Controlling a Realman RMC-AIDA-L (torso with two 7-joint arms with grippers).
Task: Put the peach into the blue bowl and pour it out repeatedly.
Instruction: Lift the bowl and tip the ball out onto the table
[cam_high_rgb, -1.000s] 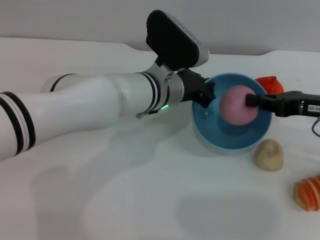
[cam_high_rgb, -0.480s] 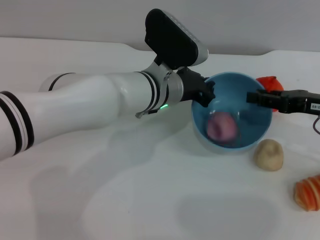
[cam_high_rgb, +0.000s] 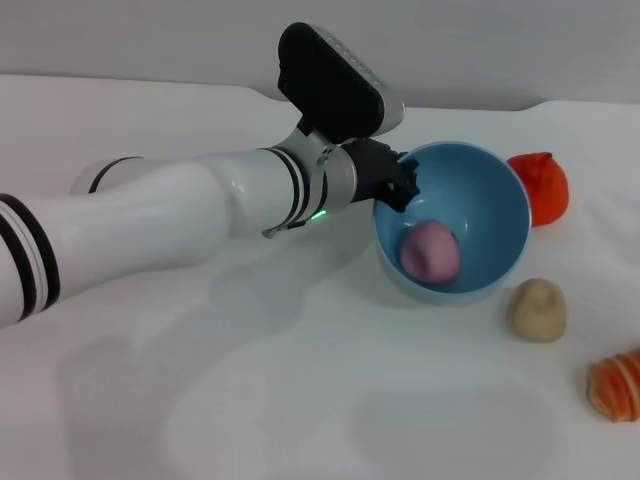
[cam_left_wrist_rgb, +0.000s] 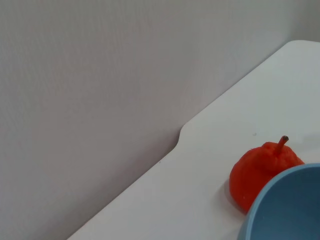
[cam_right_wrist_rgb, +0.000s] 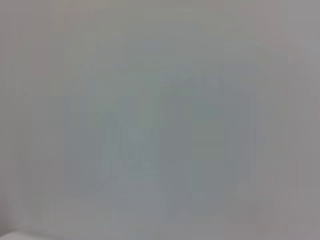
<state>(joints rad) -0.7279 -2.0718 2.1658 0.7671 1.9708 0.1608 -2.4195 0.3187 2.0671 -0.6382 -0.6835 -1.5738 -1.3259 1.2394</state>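
Observation:
The pink peach (cam_high_rgb: 430, 251) lies inside the blue bowl (cam_high_rgb: 485, 190), low against its near wall. The bowl is tilted with its opening toward me. My left gripper (cam_high_rgb: 398, 186) is shut on the bowl's left rim and holds it tilted. In the left wrist view only a piece of the bowl's rim (cam_left_wrist_rgb: 280, 205) shows. My right gripper is out of view; the right wrist view shows only a blank grey surface.
An orange-red fruit with a nub (cam_high_rgb: 541, 186) sits behind the bowl on the right and shows in the left wrist view (cam_left_wrist_rgb: 262, 170). A pale beige lumpy item (cam_high_rgb: 536, 309) lies in front of the bowl. A striped orange piece (cam_high_rgb: 618, 385) is at the right edge.
My right gripper let go of the peach over the bowl and withdrew out of view to the right. The peach dropped into the bowl. The left arm shifted slightly left with the bowl.

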